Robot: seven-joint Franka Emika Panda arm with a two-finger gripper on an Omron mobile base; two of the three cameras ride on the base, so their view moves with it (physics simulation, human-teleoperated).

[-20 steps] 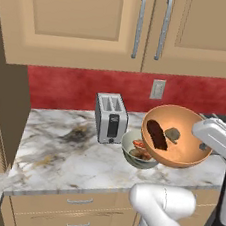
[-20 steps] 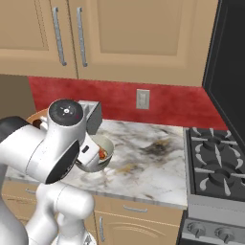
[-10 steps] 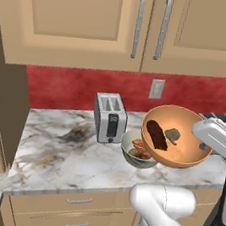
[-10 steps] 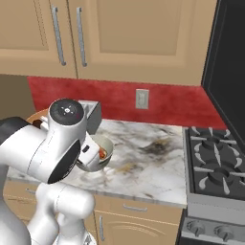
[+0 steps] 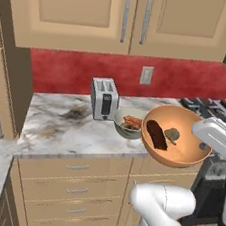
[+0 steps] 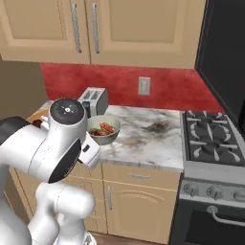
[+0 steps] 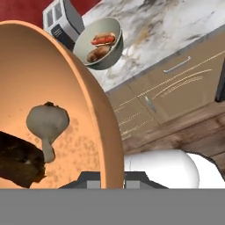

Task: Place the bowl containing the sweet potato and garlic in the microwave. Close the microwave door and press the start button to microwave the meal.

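My gripper [image 5: 204, 145] is shut on the right rim of the glossy orange-brown bowl [image 5: 180, 153], which it holds tilted in the air in front of the counter's edge. Inside lie the dark brown sweet potato [image 5: 156, 135] and, beside it, the small tan-grey garlic [image 5: 171, 135]. Up close in the hand view, the bowl [image 7: 66, 74] covers the left half, with the garlic [image 7: 47, 123] above the sweet potato [image 7: 17, 160]. The gripper [image 7: 112, 179] pinches the rim at the bottom. The microwave's cavity is out of view, but its open door shows as the dark panel at the upper right.
A grey-green bowl with red and brown food [image 5: 129, 123] and a silver toaster [image 5: 104, 99] stand on the marble counter [image 5: 57, 128]. A gas stove [image 6: 213, 139] lies to the right, with a dark panel [image 6: 225, 57] above it. Drawers [image 5: 75, 185] run below the counter.
The whole scene has shifted and shows more of the drawers and stove, so the base has driven. The bowl stays in my gripper with both foods inside.
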